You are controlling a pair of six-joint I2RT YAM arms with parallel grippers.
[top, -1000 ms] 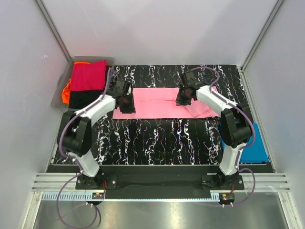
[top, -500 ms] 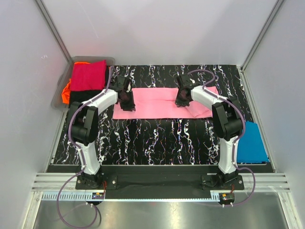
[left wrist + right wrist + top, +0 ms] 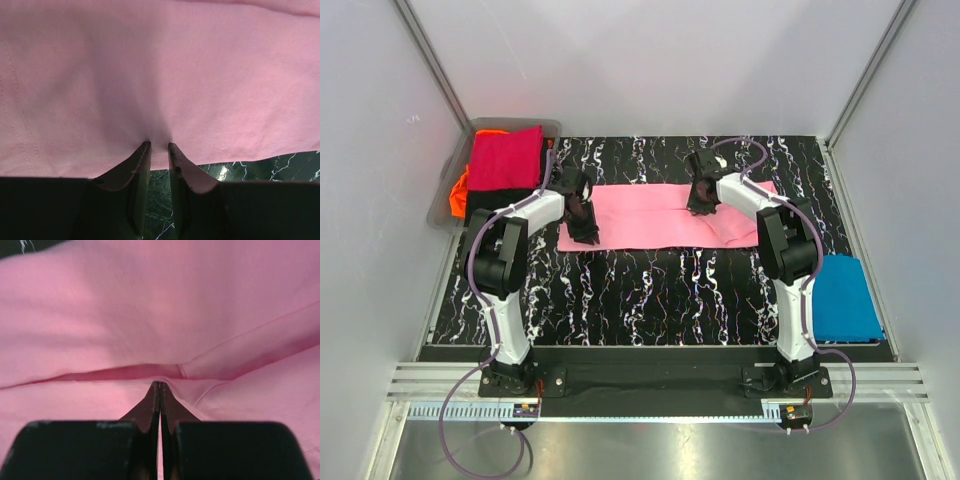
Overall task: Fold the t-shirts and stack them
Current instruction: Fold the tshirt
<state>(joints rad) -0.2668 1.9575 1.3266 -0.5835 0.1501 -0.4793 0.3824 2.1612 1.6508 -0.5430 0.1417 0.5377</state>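
Pink t-shirt [image 3: 655,218], long axis left-right on surface [image 3: 650,295], left end effector [image 3: 159,145] slightly open over its left end, right end effector [image 3: 160,384] clenched on a fold.

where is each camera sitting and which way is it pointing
Top external: above and behind the arms, looking down on the table; both whole arms show, bases at the bottom, over the pink t-shirt.
Left wrist: on the left arm's wrist, looking past the left gripper at the shirt's edge.
Right wrist: on the right arm's wrist, looking past the shut right gripper at a fold.
Shared: all three show the pink t-shirt.
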